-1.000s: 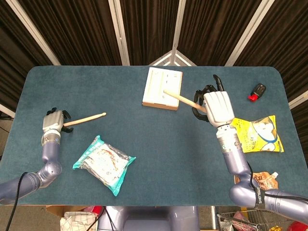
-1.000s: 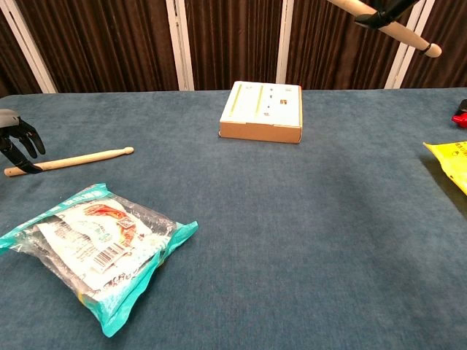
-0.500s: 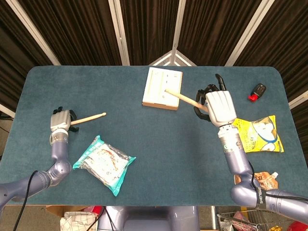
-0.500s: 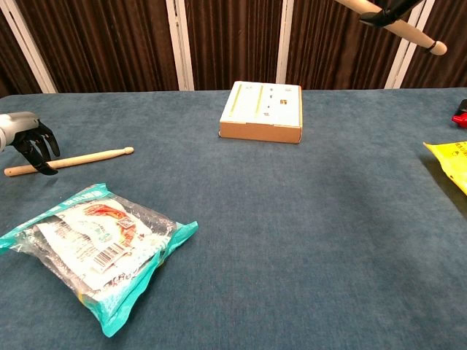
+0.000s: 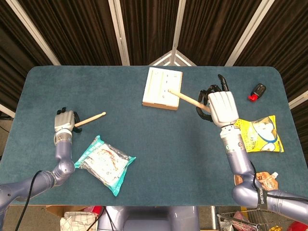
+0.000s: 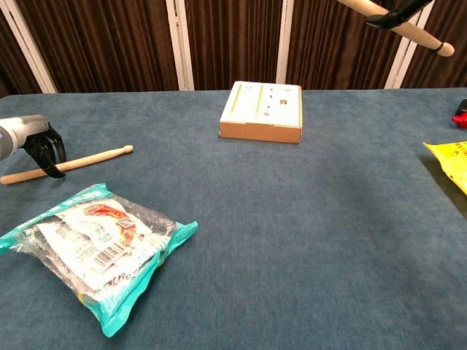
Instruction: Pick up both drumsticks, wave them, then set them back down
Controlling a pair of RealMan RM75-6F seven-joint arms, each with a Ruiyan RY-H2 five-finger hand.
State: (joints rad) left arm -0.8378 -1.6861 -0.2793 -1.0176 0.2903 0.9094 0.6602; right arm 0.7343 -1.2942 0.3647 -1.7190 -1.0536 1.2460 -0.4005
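Right hand (image 5: 222, 107) is raised above the counter (image 5: 159, 144), fingers clamped on 1 drumstick (image 5: 185, 98), whose tip points toward the white box (image 5: 162, 88). Left hand (image 5: 64, 120) sits low at the counter, fingers curled around the second drumstick (image 6: 80, 161), which lies flat beside the snack bag (image 5: 104, 163).
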